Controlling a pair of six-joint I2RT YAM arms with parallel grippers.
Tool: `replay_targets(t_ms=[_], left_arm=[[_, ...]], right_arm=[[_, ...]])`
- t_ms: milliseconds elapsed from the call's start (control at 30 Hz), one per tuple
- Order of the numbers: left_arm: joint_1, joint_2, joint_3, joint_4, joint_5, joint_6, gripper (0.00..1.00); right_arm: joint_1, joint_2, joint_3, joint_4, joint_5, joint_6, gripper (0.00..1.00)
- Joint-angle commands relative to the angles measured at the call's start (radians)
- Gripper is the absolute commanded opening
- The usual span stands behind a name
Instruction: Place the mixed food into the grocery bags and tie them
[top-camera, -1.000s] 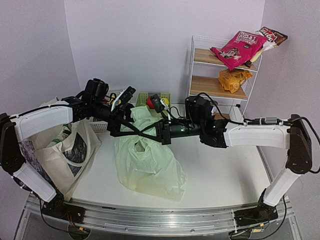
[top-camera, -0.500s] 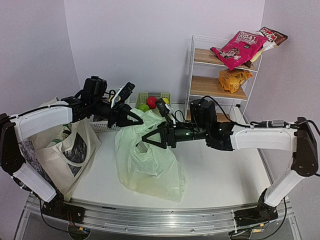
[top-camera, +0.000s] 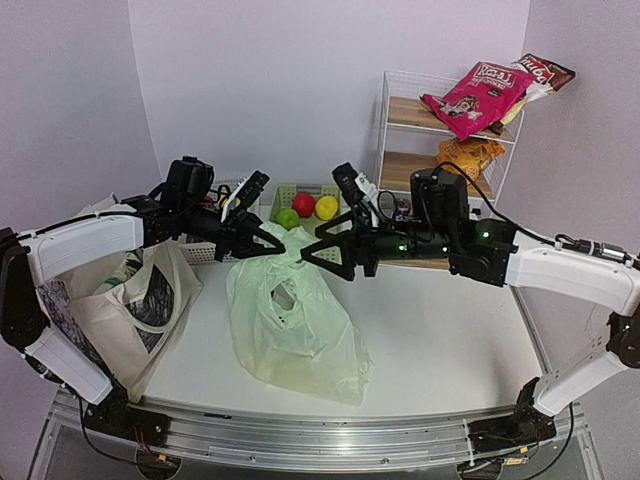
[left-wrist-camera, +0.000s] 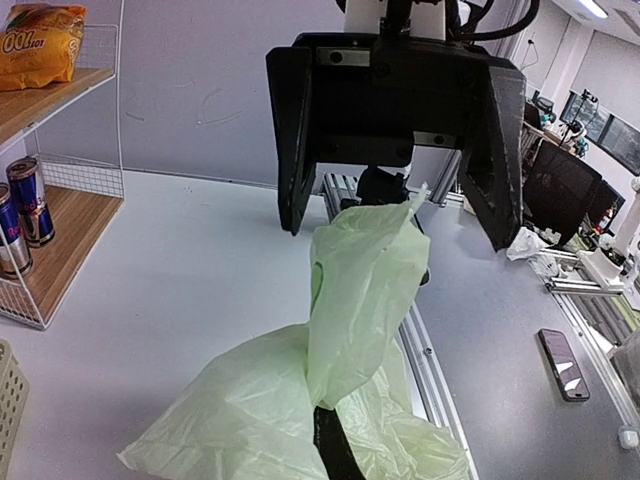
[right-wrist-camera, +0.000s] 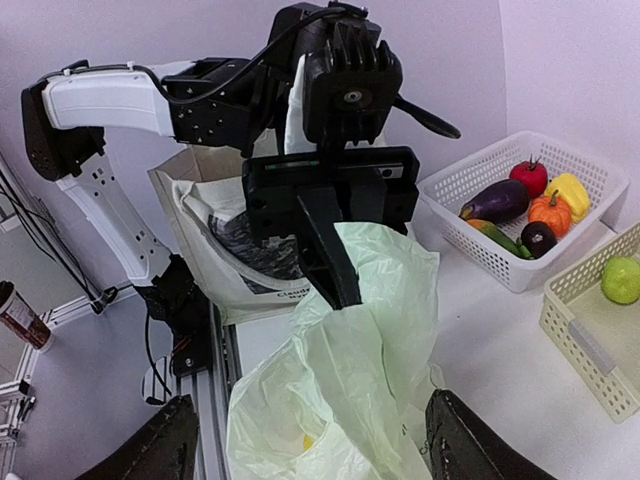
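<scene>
The pale-green plastic grocery bag slumps on the table's middle, with one handle pulled up. My left gripper is shut on that handle; one dark finger shows under the plastic. My right gripper faces it a short way to the right, open, with the handle between its fingers. The plastic bag lies below and between them, and a small yellow thing shows inside it. The cream canvas tote stands at the left. An orange snack packet lies on the shelf.
A white wire shelf at the back right carries a pink packet and drink cans. A white basket holds vegetables, and a pale basket holds round fruit. The table's metal rail runs along the front.
My left gripper has shut on the plastic bag's handle. My right gripper has opened, let go of the bag and drawn back to the right.
</scene>
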Motion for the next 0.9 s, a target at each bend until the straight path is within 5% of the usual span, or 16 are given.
replay_targets(t_ms=[0, 67, 233, 267, 433, 533, 667, 867], left_arm=[[0.002, -0.029, 0.007, -0.012, -0.014, 0.02, 0.0], [0.002, -0.029, 0.005, -0.014, -0.012, 0.023, 0.0], [0.002, -0.026, -0.006, -0.014, -0.008, 0.032, 0.01], [0.003, -0.024, -0.008, -0.012, -0.006, 0.032, 0.06], [-0.001, -0.011, -0.047, 0.079, 0.017, -0.044, 0.46], [-0.005, -0.003, -0.072, 0.135, 0.039, -0.097, 0.61], [-0.022, 0.01, -0.087, 0.185, 0.052, -0.153, 0.71], [-0.026, 0.03, -0.104, 0.319, 0.068, -0.254, 0.71]], right_arm=[[0.006, 0.068, 0.07, -0.027, 0.017, -0.048, 0.7], [0.006, 0.083, 0.083, -0.027, 0.042, -0.054, 0.6], [0.007, 0.078, 0.09, -0.014, 0.159, -0.047, 0.05], [0.007, 0.071, 0.082, -0.01, 0.166, -0.045, 0.01], [0.006, 0.04, 0.033, -0.009, 0.166, -0.009, 0.0], [0.007, 0.027, 0.005, -0.007, 0.165, 0.025, 0.0], [0.007, 0.02, -0.012, -0.005, 0.146, 0.059, 0.0], [0.006, -0.02, -0.053, -0.006, 0.183, 0.111, 0.0]])
